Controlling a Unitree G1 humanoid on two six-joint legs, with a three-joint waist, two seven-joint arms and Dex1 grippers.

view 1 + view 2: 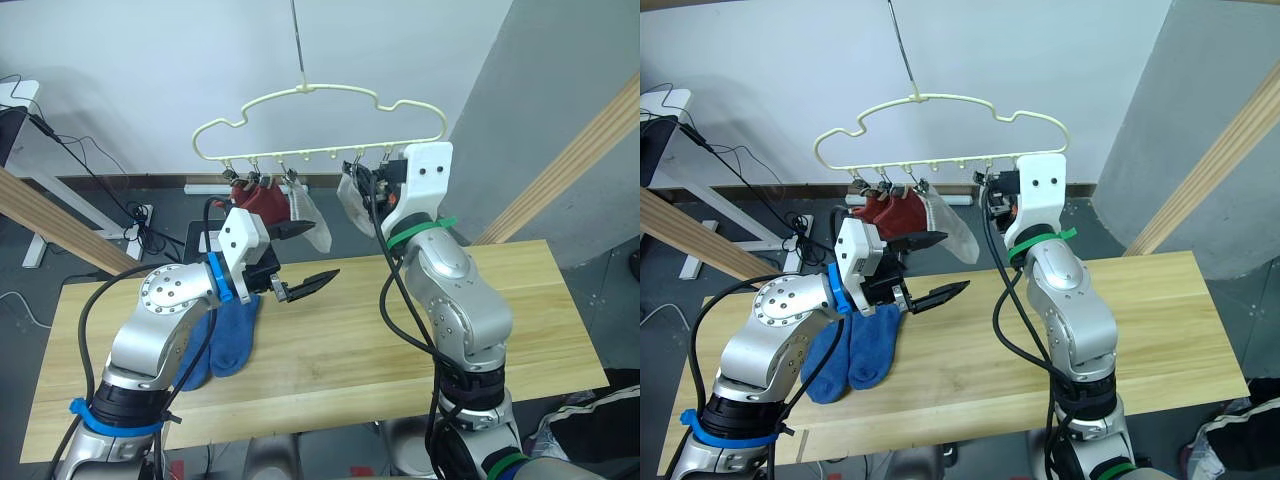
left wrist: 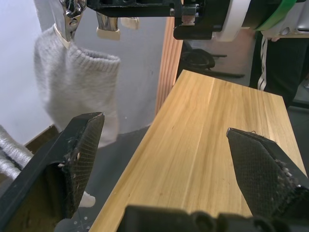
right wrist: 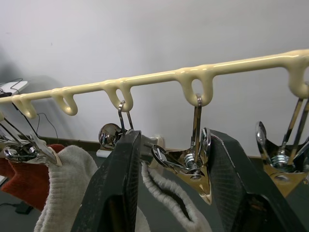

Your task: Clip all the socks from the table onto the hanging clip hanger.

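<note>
A: Where's my right pincer?
B: Up at the clip hanger, fingers spread around a silver clip.
A: Left pincer?
B: Released, at 9 o'clock. Blue socks on desk.

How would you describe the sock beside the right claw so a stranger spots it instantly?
Find the pale-yellow wavy wire clip hanger hanging above the light wooden table. Follow its row of clips to the robot's right claw. The light grey knit sock there hangs apart from the others.
</note>
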